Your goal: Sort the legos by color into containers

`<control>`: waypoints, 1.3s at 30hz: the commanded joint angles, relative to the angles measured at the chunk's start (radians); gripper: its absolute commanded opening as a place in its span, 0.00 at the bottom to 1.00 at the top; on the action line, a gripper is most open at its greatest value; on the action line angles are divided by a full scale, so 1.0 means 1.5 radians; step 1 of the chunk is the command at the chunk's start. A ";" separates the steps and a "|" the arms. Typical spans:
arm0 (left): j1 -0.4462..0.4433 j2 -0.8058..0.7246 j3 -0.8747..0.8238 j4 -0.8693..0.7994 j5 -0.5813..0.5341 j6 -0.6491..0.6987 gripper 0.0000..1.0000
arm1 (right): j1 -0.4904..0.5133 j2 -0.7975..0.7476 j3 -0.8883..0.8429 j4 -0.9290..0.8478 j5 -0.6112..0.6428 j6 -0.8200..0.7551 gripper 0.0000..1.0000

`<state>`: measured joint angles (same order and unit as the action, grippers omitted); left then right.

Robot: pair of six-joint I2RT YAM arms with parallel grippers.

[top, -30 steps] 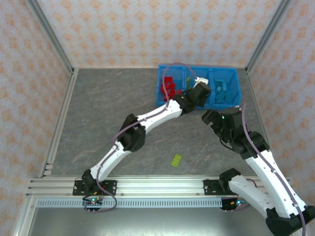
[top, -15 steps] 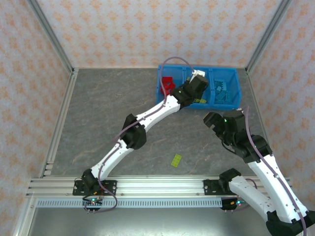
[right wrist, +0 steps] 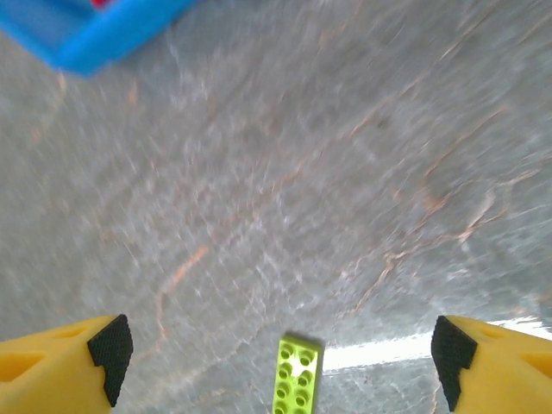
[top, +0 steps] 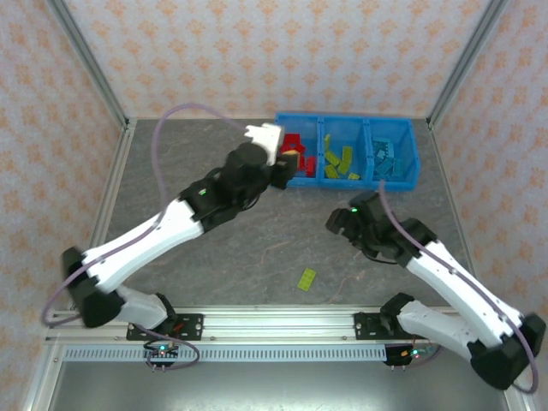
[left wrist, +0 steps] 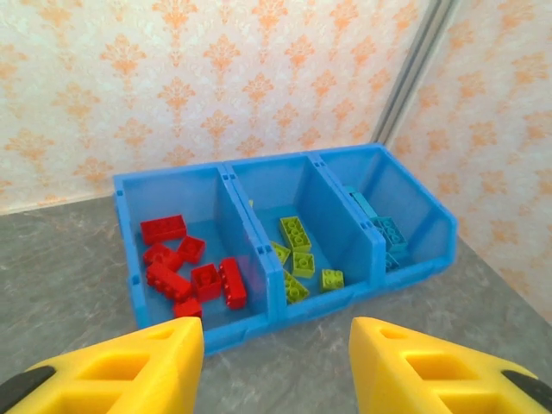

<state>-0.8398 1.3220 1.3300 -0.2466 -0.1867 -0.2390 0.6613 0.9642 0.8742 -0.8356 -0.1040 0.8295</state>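
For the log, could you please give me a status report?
Left gripper open, empty, facing the bin. Right gripper open, aimed at one green brick on the table. Nothing blocks it.

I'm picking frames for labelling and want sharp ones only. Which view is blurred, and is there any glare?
Right wrist view: motion-smeared, the table streaky, though the yellow-green lego is readable; a bright strip glares beside it. Left wrist view: sharp on the bin and its legos. Top external view: evenly lit, soft shadows, no glare.
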 commanded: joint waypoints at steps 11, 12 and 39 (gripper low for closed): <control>-0.033 -0.309 -0.238 -0.288 0.241 0.238 0.82 | 0.212 0.290 -0.074 0.167 -0.049 0.133 0.89; -0.033 -0.322 -0.248 -0.304 0.266 0.257 0.87 | 0.217 0.304 -0.073 0.166 -0.056 0.133 0.88; -0.038 -0.403 -0.322 -0.284 0.340 0.375 1.00 | 0.262 0.248 -0.039 0.060 0.121 0.189 0.29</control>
<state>-0.8906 0.7464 0.8570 -0.7517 0.3012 0.3237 1.0794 1.4456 0.8169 -0.7082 -0.0391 1.1110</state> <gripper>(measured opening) 0.998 0.299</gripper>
